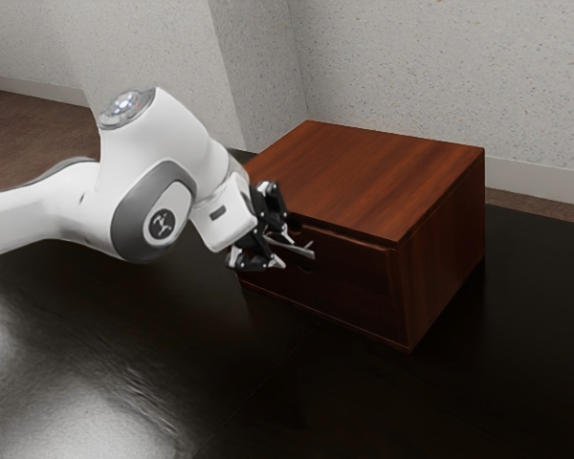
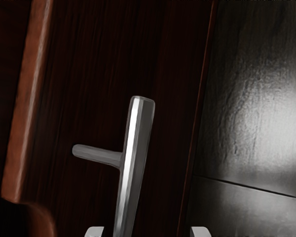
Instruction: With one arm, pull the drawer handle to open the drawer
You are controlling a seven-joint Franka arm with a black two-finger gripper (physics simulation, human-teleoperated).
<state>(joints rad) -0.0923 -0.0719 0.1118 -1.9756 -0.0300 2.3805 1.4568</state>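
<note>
Presently, my gripper [image 1: 273, 247] is bracketing the drawer handle [image 2: 133, 168], its jaws standing apart on either side of the bar and clamping nothing, so that closing should trap it for pulling. The drawer [image 1: 354, 273] is sitting in the cabinet [image 1: 383, 182] on the table [image 1: 124, 382].

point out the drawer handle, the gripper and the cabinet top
drawer handle [image 2: 133, 168], wrist view, middle of the metal bar
gripper [image 1: 279, 244], exterior view, between its fingertips
cabinet top [image 1: 364, 182], exterior view, middle of the surface
</note>
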